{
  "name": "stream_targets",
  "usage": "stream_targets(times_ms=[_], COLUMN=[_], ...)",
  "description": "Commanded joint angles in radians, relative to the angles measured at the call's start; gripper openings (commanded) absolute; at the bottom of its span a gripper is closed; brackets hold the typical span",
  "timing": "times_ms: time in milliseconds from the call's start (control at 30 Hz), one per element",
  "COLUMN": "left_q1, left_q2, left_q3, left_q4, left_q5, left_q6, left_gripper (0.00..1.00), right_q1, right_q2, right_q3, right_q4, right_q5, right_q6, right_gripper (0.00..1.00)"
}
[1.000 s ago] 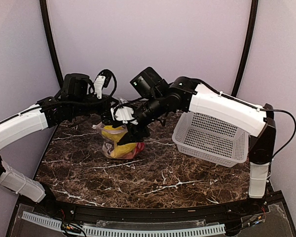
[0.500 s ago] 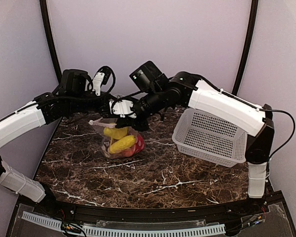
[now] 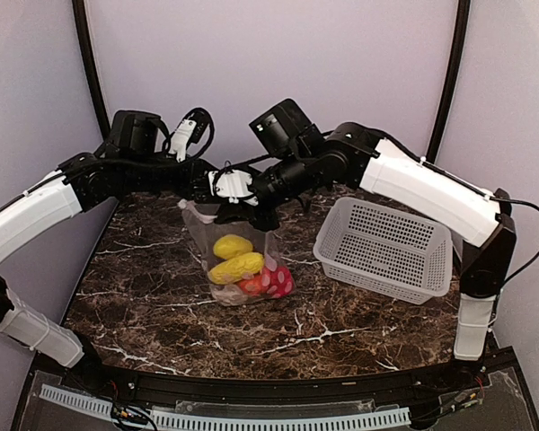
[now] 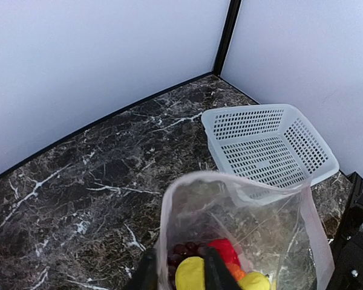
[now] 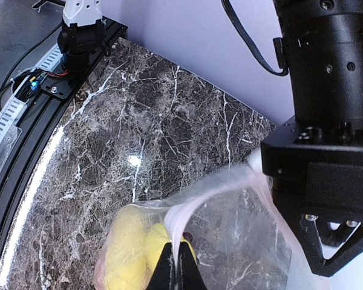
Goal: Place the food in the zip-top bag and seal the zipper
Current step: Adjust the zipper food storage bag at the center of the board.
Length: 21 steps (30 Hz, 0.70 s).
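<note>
1. At mid-desk, left of centre, the zip-top bag [image 3: 242, 260] hangs upright with its bottom on the desk [image 3: 341, 323]. The food [image 3: 238, 267] lies in its lower part: two yellow pieces, red ones and dark grapes.
2. The zipper [image 4: 218, 177] forms a gaping loop at the top, so the mouth is unsealed.
3. The right tool [image 5: 175, 266] is clamped on the rim film. The left tool [image 4: 184, 272] straddles the near rim with a narrow gap between its fingers.
4. Recommended procedure: hold the mouth uppermost so that nothing rolls out. Draw the two rim ends apart until both zipper strips lie flat against each other.
5. Pinch the strips at one end and run the pinch along the full edge. Any slack or fold in the film is likely to leave an open section.
6. Not verifiable: whether the left tool bears on the film, because its fingertips are blurred at the frame edge.
7. Not verifiable: the full food count.
8. The right arm hides one zipper end in the top view. The basket [image 3: 386, 247] stands well apart, to the right.
</note>
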Motion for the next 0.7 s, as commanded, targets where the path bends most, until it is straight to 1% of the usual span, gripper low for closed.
stream_targets(times_ms=[0,33,67,100,133,167,200,233,267,300,333,367,400,433,467,567,667], left_q1=[0.0,-0.001,-0.001,0.0,0.0,0.001,0.001,0.0,0.0,0.0,0.001,0.0,-0.001,-0.001,0.0,-0.001,0.0], left_q2=[-0.053,-0.081,-0.098,-0.142,-0.171,-0.229,-0.264,-0.335,-0.369,-0.436,-0.501,-0.531,-0.587,-0.61,-0.649,-0.694,-0.692], left_q3=[0.007,-0.007,-0.037,-0.082,-0.111,-0.168,-0.203,-0.272,-0.306,-0.375,-0.408,-0.477,-0.509,-0.569,-0.596,-0.713,-0.765], left_q4=[0.027,0.03,0.042,0.05,0.072,0.087,0.121,0.138,0.174,0.193,0.233,0.276,0.296,0.333,0.349,0.457,0.522], left_q5=[-0.05,-0.067,-0.123,-0.146,-0.186,-0.2,-0.212,-0.214,-0.22,-0.224,-0.226,-0.217,-0.193,-0.182,-0.17,-0.128,-0.073], left_q6=[0.064,0.067,0.071,0.069,0.067,0.063,0.062,0.059,0.053,0.042,0.035,0.03,0.031,0.035,0.036,0.027,0.016], left_gripper=[0.47,0.57,0.61,0.67,0.69,0.74,0.75,0.78,0.79,0.81,0.81,0.82,0.82,0.81,0.81,0.78,0.78], right_q1=[-0.029,-0.037,-0.041,-0.045,-0.049,-0.052,-0.054,-0.056,-0.058,-0.058,-0.06,-0.059,-0.06,-0.059,-0.059,-0.06,-0.062], right_q2=[-0.062,-0.069,-0.076,-0.083,-0.088,-0.092,-0.096,-0.098,-0.101,-0.104,-0.105,-0.107,-0.109,-0.11,-0.112,-0.12,-0.132], right_q3=[-0.033,-0.053,-0.08,-0.102,-0.122,-0.137,-0.149,-0.156,-0.16,-0.16,-0.159,-0.156,-0.15,-0.145,-0.142,-0.139,-0.142], right_q4=[0.06,0.067,0.075,0.086,0.094,0.099,0.102,0.104,0.104,0.103,0.103,0.103,0.101,0.098,0.095,0.086,0.063], right_q5=[-0.069,-0.082,-0.092,-0.098,-0.1,-0.101,-0.105,-0.109,-0.114,-0.118,-0.123,-0.126,-0.126,-0.126,-0.125,-0.129,-0.15], right_q6=[0.042,0.051,0.059,0.066,0.073,0.077,0.08,0.083,0.087,0.091,0.096,0.098,0.1,0.101,0.101,0.101,0.089], right_gripper=[0.0,0.0,0.0,0.0,0.0,0.0,0.0,0.0,0.0,0.0,0.0,0.0,0.0,0.0,0.0,0.0,0.0])
